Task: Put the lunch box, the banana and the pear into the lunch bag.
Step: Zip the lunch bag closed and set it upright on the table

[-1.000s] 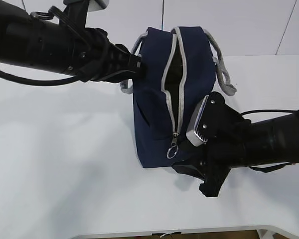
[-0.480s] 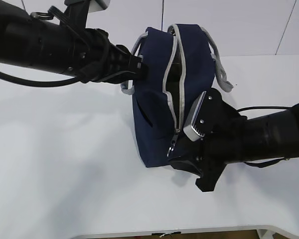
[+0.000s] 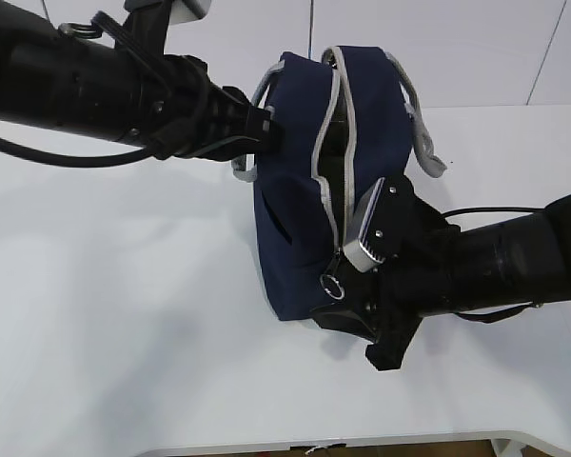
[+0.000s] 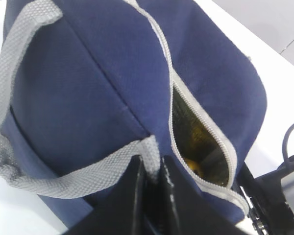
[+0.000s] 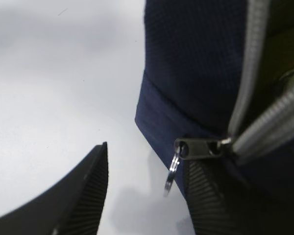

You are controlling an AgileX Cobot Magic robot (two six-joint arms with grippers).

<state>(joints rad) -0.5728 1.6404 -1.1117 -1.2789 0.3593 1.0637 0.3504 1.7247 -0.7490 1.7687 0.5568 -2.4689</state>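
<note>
Exterior view: against the earlier frames, the right arm has slid leftward and closer in along the lunch bag (image 3: 309,190), so its wrist camera housing now sits just beside the ring pull (image 3: 334,285), which has swung out from the zipper (image 3: 335,162). The bag stands where it did, on the white surface (image 3: 124,314), its zipper parted along the top. The left arm has not shifted; its left claw (image 3: 264,127) is pressed against the bag's upper left side. Broad bare surface lies left and in front of the bag; a pale wall stands behind.

Left wrist view: the left claw (image 4: 153,169) is closed, pinching the grey strap handle (image 4: 63,178) against the navy fabric. Something yellowish shows through the zipper gap.

Right wrist view: the right claw (image 5: 147,188) stands apart, holding nothing; the ring pull hangs between its fingers (image 5: 85,188), close to the right one.
</note>
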